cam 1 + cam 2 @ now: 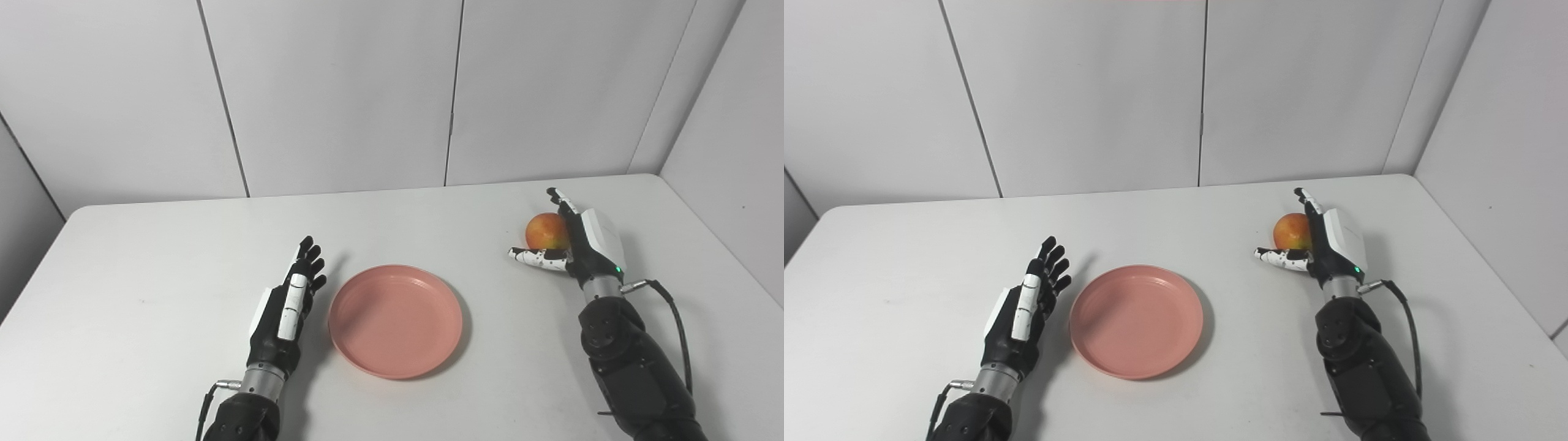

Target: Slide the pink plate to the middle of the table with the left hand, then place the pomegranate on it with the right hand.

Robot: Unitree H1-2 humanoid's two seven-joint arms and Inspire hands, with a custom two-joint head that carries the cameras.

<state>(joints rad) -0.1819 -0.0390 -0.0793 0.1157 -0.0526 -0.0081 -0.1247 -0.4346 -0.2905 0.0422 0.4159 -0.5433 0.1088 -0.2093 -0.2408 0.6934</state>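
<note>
A pink plate (395, 318) lies empty near the middle of the white table (153, 257). My left hand (291, 300) is open just left of the plate, fingers straight and pointing away, not touching the rim. A red-yellow pomegranate (547, 231) sits on the table at the right. My right hand (582, 242) is open and cupped around the pomegranate from its right side, with the thumb in front of the fruit and the fingers behind it. Whether the palm touches the fruit is hidden.
The table's far edge meets white wall panels (343, 92). A black cable (677, 324) loops from my right wrist. The table's right edge runs well clear of my right forearm.
</note>
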